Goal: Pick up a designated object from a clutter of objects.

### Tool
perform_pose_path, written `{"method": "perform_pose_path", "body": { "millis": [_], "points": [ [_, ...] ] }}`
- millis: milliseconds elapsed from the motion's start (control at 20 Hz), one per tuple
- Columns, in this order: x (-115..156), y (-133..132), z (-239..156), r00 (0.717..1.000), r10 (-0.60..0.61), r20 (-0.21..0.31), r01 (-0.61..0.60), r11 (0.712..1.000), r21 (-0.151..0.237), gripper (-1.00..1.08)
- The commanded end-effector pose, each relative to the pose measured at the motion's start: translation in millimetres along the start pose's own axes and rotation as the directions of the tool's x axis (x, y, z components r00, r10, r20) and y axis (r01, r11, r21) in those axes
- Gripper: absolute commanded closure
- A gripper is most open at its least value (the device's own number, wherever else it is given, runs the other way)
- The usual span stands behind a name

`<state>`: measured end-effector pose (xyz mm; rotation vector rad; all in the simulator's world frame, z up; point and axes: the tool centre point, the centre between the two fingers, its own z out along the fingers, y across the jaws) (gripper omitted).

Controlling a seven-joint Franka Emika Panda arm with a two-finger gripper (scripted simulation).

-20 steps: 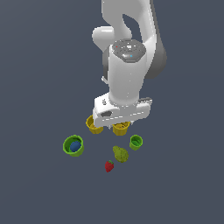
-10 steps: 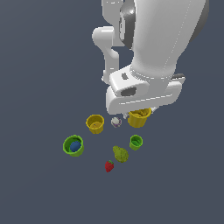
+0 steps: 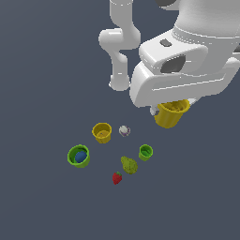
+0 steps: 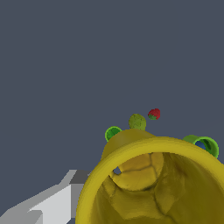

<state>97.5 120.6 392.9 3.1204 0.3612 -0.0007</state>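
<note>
The yellow-orange cup (image 3: 171,114) hangs in the air under the big white hand, well above the floor and to the exterior view's right of the clutter. My gripper (image 3: 172,108) is shut on the cup; its fingertips show on either side of it in the exterior view. In the wrist view the cup (image 4: 148,179) fills the lower right of the picture mouth-on, with one grey finger (image 4: 52,201) beside its rim. The other yellow cup (image 3: 101,132) stands on the floor.
On the floor lie a whitish ball (image 3: 124,131), a large green cup (image 3: 78,156) with something blue inside, a small green cup (image 3: 146,152), a pear (image 3: 129,165) and a strawberry (image 3: 117,177). The arm's white base column (image 3: 120,70) stands behind them.
The hand has risen from the clutter and moved toward the exterior view's right, carrying one yellow cup up off the floor. The other toys have stayed in place.
</note>
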Motion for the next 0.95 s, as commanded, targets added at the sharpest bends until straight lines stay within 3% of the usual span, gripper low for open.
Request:
{"method": "perform_pose_path", "body": {
  "millis": [0,900],
  "points": [
    [4.9,-6.0,-14.6,1.0,0.001,0.0,-0.001,1.0,0.0,1.08],
    [19.8,-21.2,-49.7,1.0,0.0,0.0,0.0,1.0,0.0,1.08]
  ]
}}
